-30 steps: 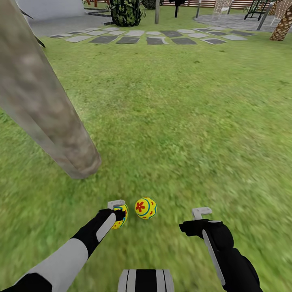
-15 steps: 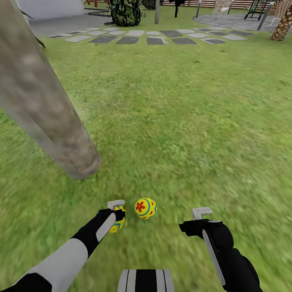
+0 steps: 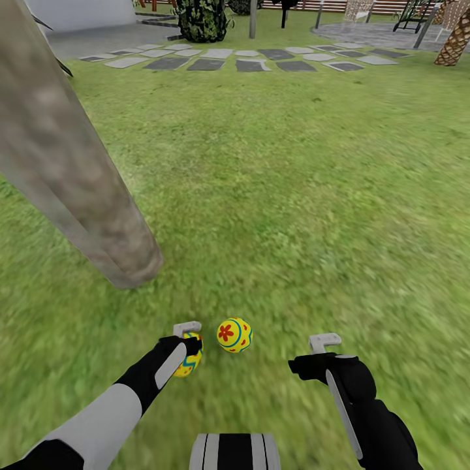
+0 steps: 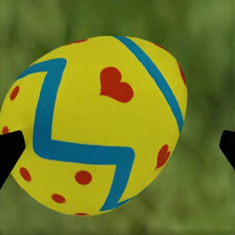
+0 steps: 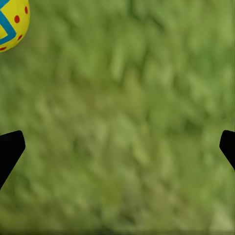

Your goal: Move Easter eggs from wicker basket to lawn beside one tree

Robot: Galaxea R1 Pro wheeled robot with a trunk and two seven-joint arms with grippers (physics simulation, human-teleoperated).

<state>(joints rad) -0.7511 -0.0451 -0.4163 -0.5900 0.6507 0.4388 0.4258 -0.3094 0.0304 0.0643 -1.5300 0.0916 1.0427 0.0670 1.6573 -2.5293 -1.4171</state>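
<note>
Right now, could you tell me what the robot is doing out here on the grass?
It is setting Easter eggs down near the tree. One egg lies on the lawn. The left gripper is at a second egg, its fingertips wide apart. The right gripper hangs open over grass.

The thick straight tree trunk is mottled grey-brown, and the short grass lawn around it is green with yellowish patches. Near the trunk's foot lies a rounded yellow egg with a red flower mark and blue-green bands, and beside it a second yellow egg carries a blue-green zigzag, a straight blue-green band, a red heart and red dots. Far beyond the trunk, the flat stepping stones run in light and dark grey.
</note>
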